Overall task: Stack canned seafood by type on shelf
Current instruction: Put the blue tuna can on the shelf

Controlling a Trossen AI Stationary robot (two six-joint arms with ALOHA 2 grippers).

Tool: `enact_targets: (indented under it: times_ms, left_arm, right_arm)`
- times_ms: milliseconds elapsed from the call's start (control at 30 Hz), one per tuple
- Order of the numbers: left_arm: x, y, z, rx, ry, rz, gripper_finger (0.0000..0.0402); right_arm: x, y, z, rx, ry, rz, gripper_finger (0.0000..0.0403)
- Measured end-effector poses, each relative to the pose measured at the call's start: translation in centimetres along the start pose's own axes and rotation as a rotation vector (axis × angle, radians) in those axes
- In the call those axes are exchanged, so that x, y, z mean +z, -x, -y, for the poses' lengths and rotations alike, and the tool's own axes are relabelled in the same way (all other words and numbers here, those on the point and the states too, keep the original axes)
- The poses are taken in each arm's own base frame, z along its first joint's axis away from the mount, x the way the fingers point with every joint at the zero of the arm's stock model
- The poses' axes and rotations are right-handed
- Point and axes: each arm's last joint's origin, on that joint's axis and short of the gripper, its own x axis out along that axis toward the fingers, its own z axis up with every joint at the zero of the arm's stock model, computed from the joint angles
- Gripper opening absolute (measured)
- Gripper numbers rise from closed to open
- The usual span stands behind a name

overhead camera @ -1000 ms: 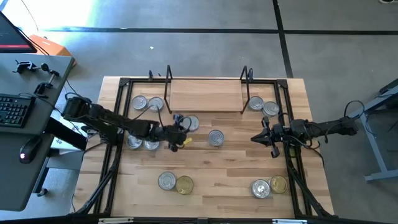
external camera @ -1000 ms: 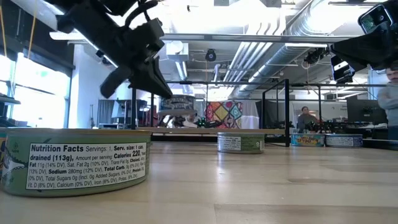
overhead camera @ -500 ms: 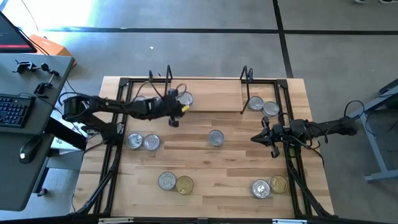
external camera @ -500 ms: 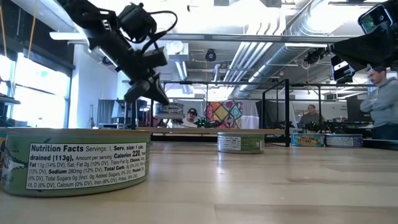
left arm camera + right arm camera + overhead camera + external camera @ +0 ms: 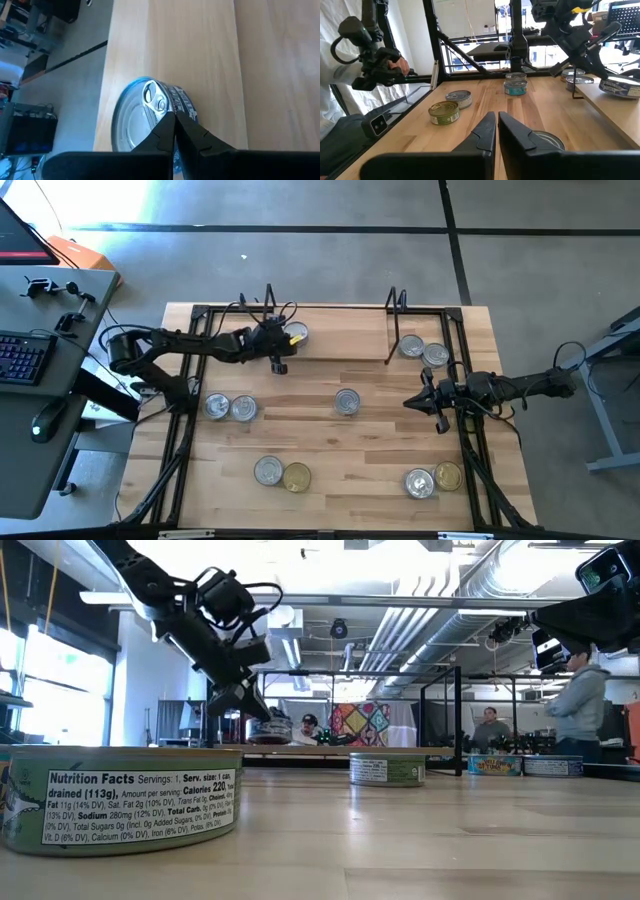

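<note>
Entry, near edge first. On the table (image 5: 380, 442) you had two pairs of tins at the near side. The near-left pair was a silver-lidded tin (image 5: 267, 471) touching a gold-lidded tin (image 5: 297, 477). The near-right pair was a silver tin (image 5: 420, 483) beside a gold tin (image 5: 448, 475).

Mid-table, a pair of silver tins (image 5: 230, 407) sat side by side on the left. A single silver tin (image 5: 347, 401) stood alone near the centre. Your right gripper (image 5: 424, 401) hung over the table to the right of that single tin. Its fingers (image 5: 485, 131) were drawn almost together, only a thin slit between them, and they held nothing.

At the far right, two silver tins (image 5: 423, 351) lay on the table just beside the right end of the shelf (image 5: 340, 332).

Your left gripper (image 5: 283, 343) was at the far left, over the shelf's left end. Its fingers (image 5: 162, 137) were closed tip to tip. One silver-lidded tin with a blue label (image 5: 297, 332) was tilted at the shelf board there, pull tab up, directly at the fingertips. You could not tell from the wrist view whether the tips pinched its rim or merely sat in front of it. The rest of the board was bare wood.
</note>
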Motion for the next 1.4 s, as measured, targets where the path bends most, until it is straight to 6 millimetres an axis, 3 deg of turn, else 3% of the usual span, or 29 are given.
enact_targets:
  times_ms: [167,467,667,833,1000,1200,1400]
  left_arm:
    - [1.2,0.4,0.2,0.04,0.009,0.042,0.0]
    - [4.2,1.1,-1.6,0.108,0.071,0.083,0.0]
    - [4.0,0.0,-0.6,0.015,0.066,0.029,0.0]
    - [5.2,0.7,-0.3,-0.033,0.249,0.021,0.0]
    - [6.3,1.2,-1.1,-0.104,0.44,-0.039,0.0]
    - [6.2,-1.3,-2.1,-0.107,0.485,-0.144,0.0]
    - [5.3,-4.3,-1.8,-0.111,0.471,-0.224,0.0]
  right_arm:
    - [0.0,0.0,0.0,0.0,0.0,0.0,0.0012]
    - [0.0,0.0,0.0,0.0,0.0,0.0,0.0012]
    - [0.0,0.0,0.0,0.0,0.0,0.0,0.0012]
    - [0.0,0.0,0.0,0.0,0.0,0.0,0.0012]
    - [0.0,0.0,0.0,0.0,0.0,0.0,0.0012]
    - [0.0,0.0,0.0,0.0,0.0,0.0,0.0012]
    - [0.0,0.0,0.0,0.0,0.0,0.0,0.0012]
